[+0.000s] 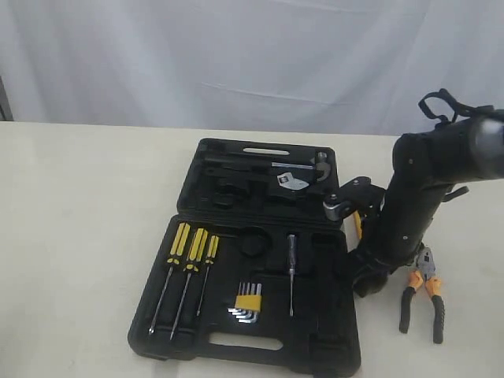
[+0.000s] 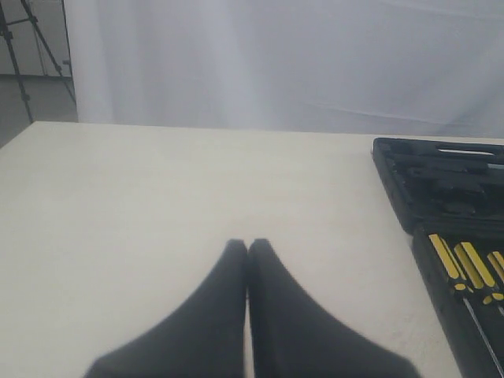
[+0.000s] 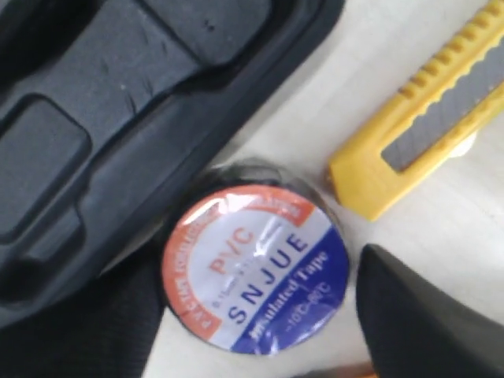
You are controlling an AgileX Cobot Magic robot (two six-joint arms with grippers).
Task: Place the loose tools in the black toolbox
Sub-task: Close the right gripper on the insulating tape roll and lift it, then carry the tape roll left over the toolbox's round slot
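Tape roll (image 3: 256, 272) between wide-open right claw (image 3: 268, 315), left claw (image 2: 248, 246) shut empty, cream table (image 2: 157, 197), white curtain (image 2: 276, 55)

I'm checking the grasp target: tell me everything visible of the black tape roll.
The black tape roll lies flat on the pale table, its round label up: orange-red band, white middle, blue lower part, printed PVC SNJUE Insulated Tape. It sits beside the black toolbox edge, apart from the yellow utility knife. The right gripper's fingers flank it, one clearly not touching.
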